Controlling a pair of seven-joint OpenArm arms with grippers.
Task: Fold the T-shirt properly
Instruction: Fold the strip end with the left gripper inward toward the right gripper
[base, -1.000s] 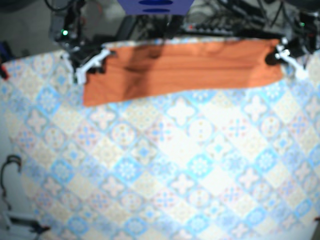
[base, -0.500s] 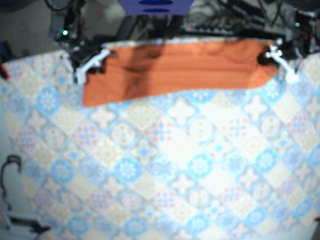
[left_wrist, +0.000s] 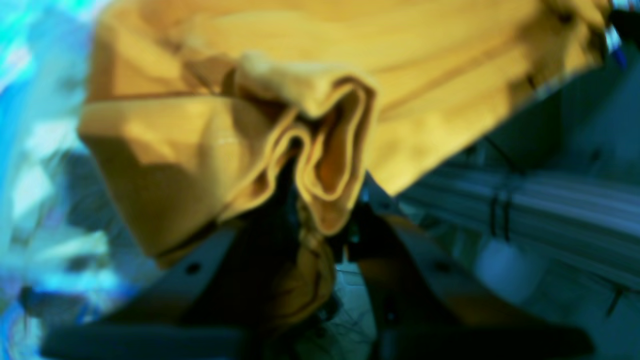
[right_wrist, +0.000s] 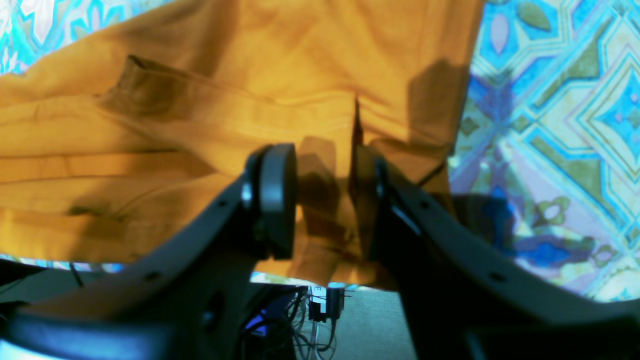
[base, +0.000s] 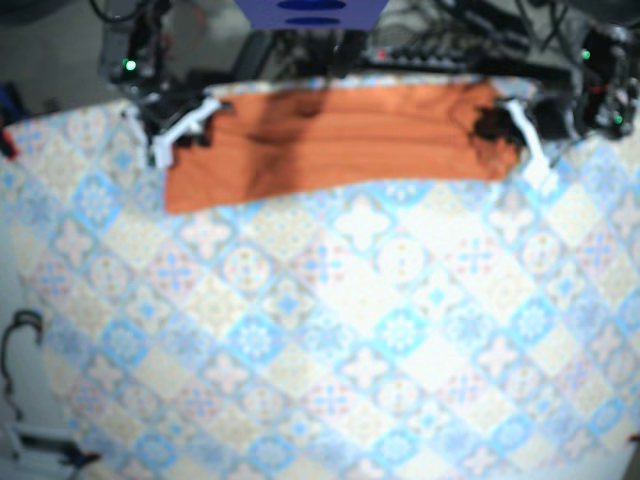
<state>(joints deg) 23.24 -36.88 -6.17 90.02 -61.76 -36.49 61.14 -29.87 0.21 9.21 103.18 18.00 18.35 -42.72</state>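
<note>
Two hands flank long folded orange T-shirt (base: 340, 135) on tile-patterned counter (base: 380, 330) | left hand (base: 503, 128) clamps bunched end, has carried it inward toward right hand (base: 185, 128) | right hand's grip: cannot tell | crosswise fold likely starting

Soft matt cloth T-shirt (base: 340, 135); smooth matt plastic fingers (right_wrist: 272, 200).

A robotics lab bench: a blue-and-cream tile-print tablecloth (base: 330, 350) covers the work surface, with tangled black cables (base: 440, 40) and green-lit electronics (base: 129, 66) crowding its far edge.
</note>
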